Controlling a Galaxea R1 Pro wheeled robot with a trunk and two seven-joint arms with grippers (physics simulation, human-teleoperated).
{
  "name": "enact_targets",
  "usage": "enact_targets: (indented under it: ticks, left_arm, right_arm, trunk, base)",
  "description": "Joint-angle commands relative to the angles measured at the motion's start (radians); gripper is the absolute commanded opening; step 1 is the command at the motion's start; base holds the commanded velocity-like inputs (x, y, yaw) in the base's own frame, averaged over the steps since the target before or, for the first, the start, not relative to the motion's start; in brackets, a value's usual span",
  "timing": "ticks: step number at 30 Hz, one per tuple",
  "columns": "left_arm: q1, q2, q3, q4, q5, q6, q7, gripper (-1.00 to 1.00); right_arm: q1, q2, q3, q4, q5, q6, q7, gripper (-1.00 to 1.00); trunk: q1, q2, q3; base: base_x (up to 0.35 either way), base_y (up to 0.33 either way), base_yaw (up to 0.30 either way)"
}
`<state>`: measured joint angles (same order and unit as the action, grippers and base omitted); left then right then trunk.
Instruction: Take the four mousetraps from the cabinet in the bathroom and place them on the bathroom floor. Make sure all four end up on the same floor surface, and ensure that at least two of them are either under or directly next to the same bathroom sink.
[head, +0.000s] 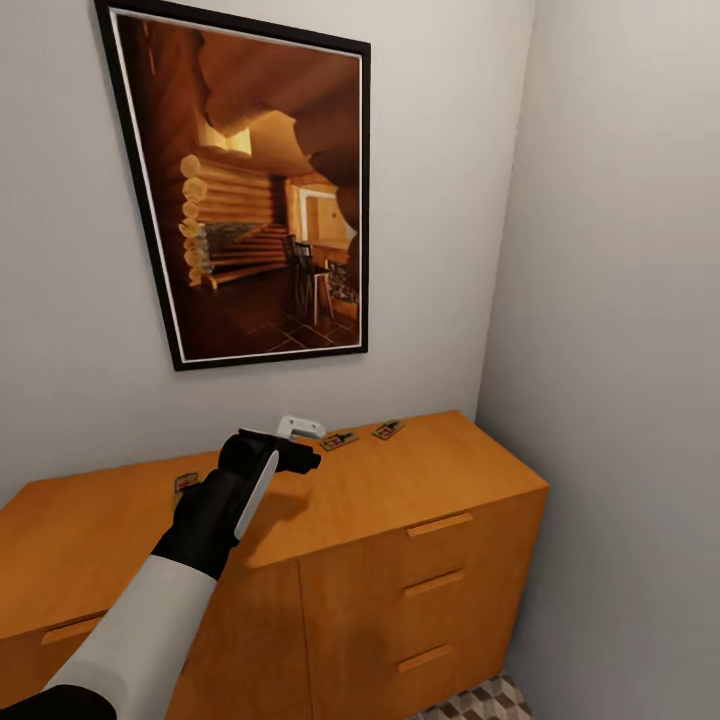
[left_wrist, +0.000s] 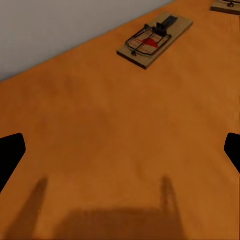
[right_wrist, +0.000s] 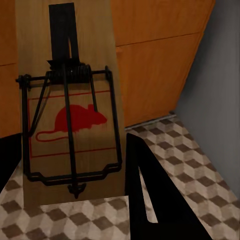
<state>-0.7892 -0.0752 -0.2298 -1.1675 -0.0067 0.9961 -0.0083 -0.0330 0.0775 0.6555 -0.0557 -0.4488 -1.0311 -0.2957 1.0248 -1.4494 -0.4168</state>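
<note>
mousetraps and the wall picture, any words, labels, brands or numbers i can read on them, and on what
No readable text anywhere.
Mousetrap in the right gripper: a red mouse silhouette inside a red outline on the board, no words or numbers.
Mousetrap ahead of the left gripper: a small red mark, too small to make out.
Mousetraps on the cabinet near the wall: too small to read.
Framed picture: a log interior, no lettering.

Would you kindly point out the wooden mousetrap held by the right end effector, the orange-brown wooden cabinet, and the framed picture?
Wooden mousetrap (right_wrist: 70, 120): right wrist view, on its red mouse print.
Orange-brown wooden cabinet (head: 400, 480): head view, on its flat top.
Framed picture (head: 260, 190): head view, on the print's middle.
</note>
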Motion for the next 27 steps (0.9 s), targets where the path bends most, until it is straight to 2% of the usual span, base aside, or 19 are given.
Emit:
enact_targets:
  ticks: [1, 19, 27]
  left_arm:
    - [-0.001, 0.0, 0.0, 0.004, -0.001, 0.004, -0.001, 1.0]
    - [-0.001, -0.001, -0.001, 0.014, -0.001, 0.004, -0.002, 1.0]
    - [-0.001, -0.001, -0.002, 0.041, -0.001, 0.003, -0.014, 1.0]
  right_arm:
    - [-0.001, 0.0, 0.009, 0.001, -0.008, -0.003, 0.0, -1.0]
    - [-0.001, -0.001, 0.009, 0.001, -0.008, -0.003, 0.0, -1.0]
    - [-0.001, -0.002, 0.009, 0.001, -0.008, -0.003, 0.0, -1.0]
  trunk:
    - [0.0, -0.001, -0.001]
    - [0.0, -0.001, -0.001]
    - [0.0, -0.001, -0.001]
  base:
    - [0.165, 0.0, -0.002]
    - [0.234, 0.0, 0.0]
    - [0.053, 0.0, 0.0]
